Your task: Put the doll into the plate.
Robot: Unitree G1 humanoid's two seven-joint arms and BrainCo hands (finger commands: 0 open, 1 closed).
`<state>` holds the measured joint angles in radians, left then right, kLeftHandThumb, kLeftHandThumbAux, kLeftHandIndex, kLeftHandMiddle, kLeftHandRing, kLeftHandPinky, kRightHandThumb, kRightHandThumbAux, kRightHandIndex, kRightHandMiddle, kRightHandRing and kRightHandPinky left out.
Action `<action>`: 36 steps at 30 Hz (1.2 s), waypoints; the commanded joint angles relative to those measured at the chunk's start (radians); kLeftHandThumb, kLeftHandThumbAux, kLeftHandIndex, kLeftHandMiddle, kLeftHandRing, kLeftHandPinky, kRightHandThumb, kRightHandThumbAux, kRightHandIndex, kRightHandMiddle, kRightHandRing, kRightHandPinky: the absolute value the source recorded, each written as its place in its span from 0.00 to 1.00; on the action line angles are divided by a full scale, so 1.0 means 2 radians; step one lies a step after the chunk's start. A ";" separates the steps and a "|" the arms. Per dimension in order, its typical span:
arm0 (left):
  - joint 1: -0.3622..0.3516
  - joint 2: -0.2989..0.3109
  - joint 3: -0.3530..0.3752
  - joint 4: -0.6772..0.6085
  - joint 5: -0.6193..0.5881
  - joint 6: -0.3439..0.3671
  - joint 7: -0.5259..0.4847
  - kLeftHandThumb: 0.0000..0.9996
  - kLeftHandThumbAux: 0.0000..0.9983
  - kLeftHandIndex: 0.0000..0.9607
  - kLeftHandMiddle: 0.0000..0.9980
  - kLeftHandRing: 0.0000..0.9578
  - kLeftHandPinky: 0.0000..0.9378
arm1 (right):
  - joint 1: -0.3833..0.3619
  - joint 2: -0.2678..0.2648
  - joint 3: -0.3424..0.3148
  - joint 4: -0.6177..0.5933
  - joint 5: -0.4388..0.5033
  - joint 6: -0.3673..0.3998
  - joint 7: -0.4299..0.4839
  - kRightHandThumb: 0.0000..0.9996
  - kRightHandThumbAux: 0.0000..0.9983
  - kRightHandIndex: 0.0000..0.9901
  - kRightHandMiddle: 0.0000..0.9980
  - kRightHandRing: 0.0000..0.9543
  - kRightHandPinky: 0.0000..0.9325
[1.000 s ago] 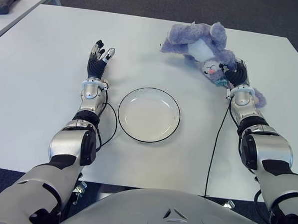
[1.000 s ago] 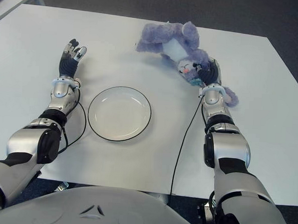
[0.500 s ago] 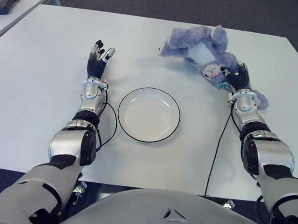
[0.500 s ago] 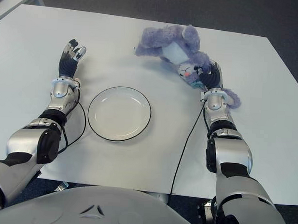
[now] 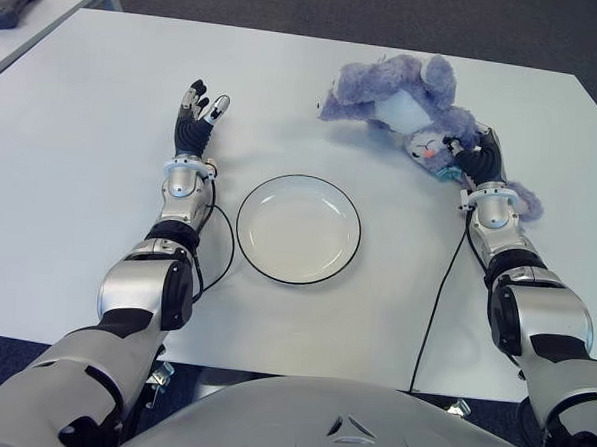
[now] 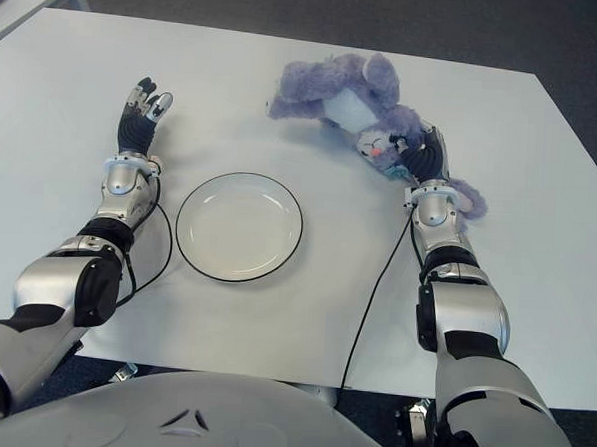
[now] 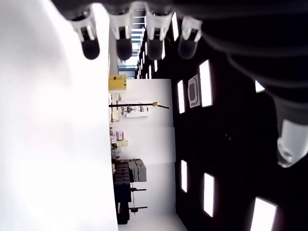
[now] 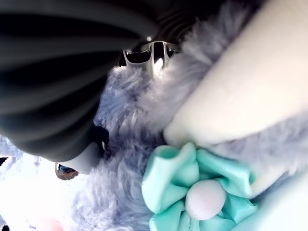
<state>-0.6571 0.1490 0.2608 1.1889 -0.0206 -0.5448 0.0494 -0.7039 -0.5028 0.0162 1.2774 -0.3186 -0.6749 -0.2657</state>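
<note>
On the far right part of the white table (image 5: 85,102) the right hand (image 5: 479,158) is wrapped around the doll (image 5: 410,99), a fluffy purple plush with a white belly and a teal bow. The hand has it near the head end, dark fingers (image 8: 72,106) dug into the fur right next to the bow, so it's a proper grip, not just a touch. The doll's face points back toward the robot and the rest of the body stretches away and to the left. Can't really tell if it's lifted or lying on the table. The right forearm runs pretty much straight out from the elbow, wrist angled slightly inward.

The plate (image 5: 298,229) is white with a thin dark rim, sitting in the middle between the two arms, and the doll is well apart from it, up and to the right.

The left hand (image 5: 196,113) shows just left of the plate, a bit further out, with its forearm reaching straight forward. Its fingers (image 7: 122,45) are stretched out and loose, holding nothing.

A black handheld device (image 5: 12,3) lies on a second table at the far left corner.
</note>
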 commanded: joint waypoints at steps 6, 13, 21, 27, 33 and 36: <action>0.105 -0.035 0.002 0.073 -0.001 0.066 0.012 0.00 0.48 0.00 0.06 0.01 0.00 | 0.026 -0.004 0.016 -0.011 -0.012 -0.025 -0.015 0.70 0.73 0.44 0.83 0.88 0.85; 0.105 -0.036 0.000 0.073 0.001 0.068 0.014 0.00 0.48 0.00 0.06 0.01 0.00 | 0.027 -0.007 0.019 -0.023 -0.016 -0.039 -0.030 0.70 0.72 0.44 0.84 0.88 0.85; 0.105 -0.034 -0.002 0.074 0.003 0.071 0.010 0.00 0.48 0.00 0.05 0.00 0.00 | 0.028 -0.012 0.029 -0.038 -0.029 -0.058 -0.052 0.70 0.72 0.44 0.84 0.88 0.86; 0.105 -0.034 -0.001 0.074 0.001 0.069 0.010 0.00 0.47 0.00 0.05 0.00 0.00 | 0.026 -0.014 0.030 -0.047 -0.027 -0.070 -0.051 0.70 0.72 0.44 0.84 0.89 0.87; 0.105 -0.034 -0.001 0.074 0.002 0.069 0.013 0.00 0.48 0.00 0.06 0.01 0.00 | 0.023 -0.020 0.039 -0.058 -0.045 -0.078 -0.074 0.70 0.72 0.44 0.85 0.89 0.87; 0.105 -0.034 -0.002 0.074 0.002 0.070 0.013 0.00 0.48 0.00 0.06 0.01 0.00 | 0.021 -0.023 0.042 -0.061 -0.052 -0.080 -0.085 0.70 0.72 0.44 0.85 0.89 0.88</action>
<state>-0.6573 0.1488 0.2591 1.1889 -0.0200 -0.5448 0.0590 -0.6660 -0.5316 0.0834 1.1796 -0.3938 -0.7992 -0.3884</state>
